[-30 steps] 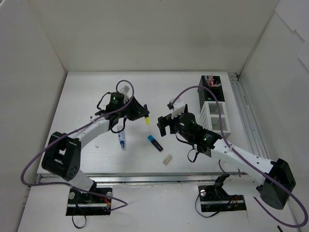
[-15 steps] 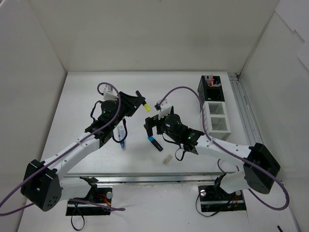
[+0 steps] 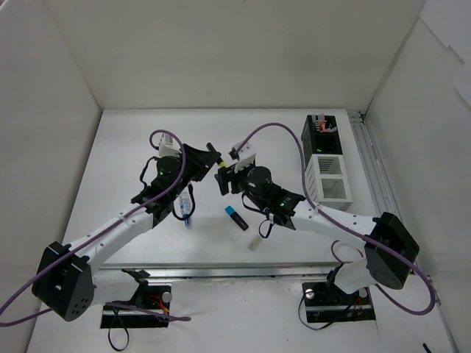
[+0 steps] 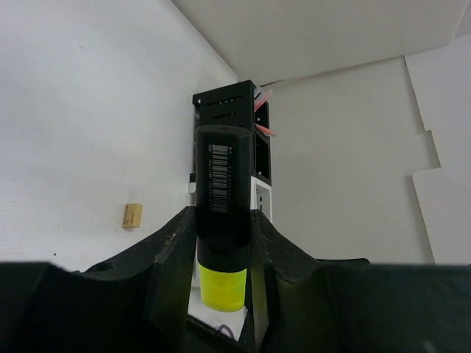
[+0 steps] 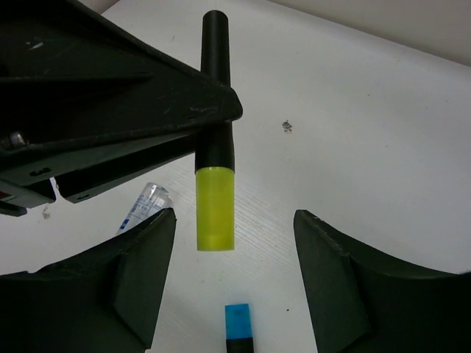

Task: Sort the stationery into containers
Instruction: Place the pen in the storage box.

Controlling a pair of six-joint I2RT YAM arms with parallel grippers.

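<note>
My left gripper (image 3: 206, 159) is shut on a yellow highlighter (image 3: 213, 150) with a black body, held above the table at its middle. In the left wrist view the highlighter (image 4: 221, 191) stands between the fingers (image 4: 171, 257). My right gripper (image 3: 223, 179) is open and empty, its jaws either side of the highlighter's yellow cap (image 5: 215, 209) without touching it. A blue highlighter (image 3: 235, 218) lies just below, and a white-blue tube (image 3: 185, 209) and a beige eraser (image 3: 255, 243) lie on the table. The black container (image 3: 321, 136) holds red pens, joined to the white container (image 3: 328, 179).
The containers stand at the far right beside a metal rail (image 3: 372, 176). White walls enclose the table on three sides. The right arm's purple cable (image 3: 272, 132) loops over the middle of the table. The left gripper's fingers (image 5: 132, 110) fill the upper left of the right wrist view.
My left gripper lifted the yellow highlighter and turned it towards the right. My right gripper moved up and left to the highlighter's cap, staying open.
</note>
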